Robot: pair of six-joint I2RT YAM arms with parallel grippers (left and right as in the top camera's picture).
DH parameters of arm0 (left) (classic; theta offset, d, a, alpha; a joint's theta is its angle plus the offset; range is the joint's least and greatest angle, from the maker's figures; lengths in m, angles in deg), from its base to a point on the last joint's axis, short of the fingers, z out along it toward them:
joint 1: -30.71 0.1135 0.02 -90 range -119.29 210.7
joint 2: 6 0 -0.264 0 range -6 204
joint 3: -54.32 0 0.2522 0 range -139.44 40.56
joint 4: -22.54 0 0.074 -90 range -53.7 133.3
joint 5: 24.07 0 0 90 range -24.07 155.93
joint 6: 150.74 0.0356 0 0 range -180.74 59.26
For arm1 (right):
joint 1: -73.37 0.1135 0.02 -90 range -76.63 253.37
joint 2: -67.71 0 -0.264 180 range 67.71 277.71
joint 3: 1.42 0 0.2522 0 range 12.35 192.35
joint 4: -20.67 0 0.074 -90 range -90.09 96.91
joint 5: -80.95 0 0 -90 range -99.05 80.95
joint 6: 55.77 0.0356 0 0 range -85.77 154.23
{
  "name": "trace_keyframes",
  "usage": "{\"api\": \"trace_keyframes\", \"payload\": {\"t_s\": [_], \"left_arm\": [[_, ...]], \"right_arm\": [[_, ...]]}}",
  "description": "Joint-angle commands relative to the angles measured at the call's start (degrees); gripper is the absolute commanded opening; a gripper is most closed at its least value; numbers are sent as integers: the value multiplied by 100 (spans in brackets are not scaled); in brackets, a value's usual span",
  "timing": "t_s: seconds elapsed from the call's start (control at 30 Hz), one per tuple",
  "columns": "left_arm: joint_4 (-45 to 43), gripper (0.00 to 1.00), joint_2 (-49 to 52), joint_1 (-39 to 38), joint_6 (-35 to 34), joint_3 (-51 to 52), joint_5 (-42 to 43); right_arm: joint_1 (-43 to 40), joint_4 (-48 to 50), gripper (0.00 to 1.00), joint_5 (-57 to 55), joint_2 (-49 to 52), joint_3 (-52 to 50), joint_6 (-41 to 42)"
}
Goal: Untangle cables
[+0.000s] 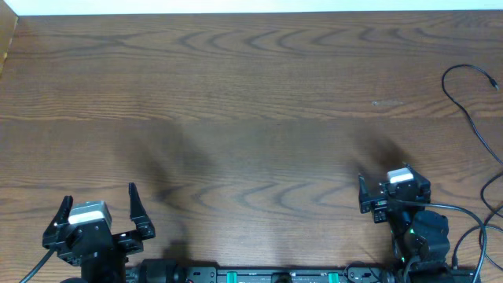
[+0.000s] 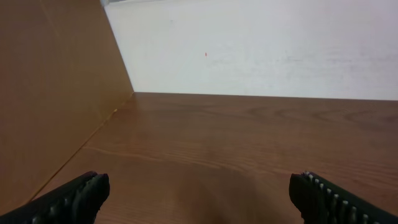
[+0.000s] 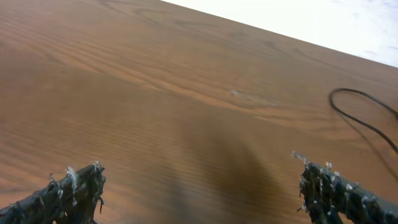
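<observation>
1. At the lower left of the overhead frame, the left tool (image 1: 100, 196) sits over the worktop's (image 1: 251, 94) near edge, pointing toward the far side. Its fingers are spread wide and grip nothing.
2. At the lower right, the right tool (image 1: 391, 177) is posed alike, with its fingers spread wide and nothing between them.
3. A thin black cable (image 1: 465, 110) loops along the right edge, upper right downward, well apart from both tools.
4. In the right wrist view, the cable's loop shows at the right, untouched.
</observation>
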Motion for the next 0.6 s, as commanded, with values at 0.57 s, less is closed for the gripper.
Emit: {"api": "trace_keyframes", "payload": {"t_s": [0.57], "left_arm": [[-2, 98, -4, 11, -72, -9, -72]], "right_arm": [[-603, 28, 99, -313, -286, -26, 79]]}}
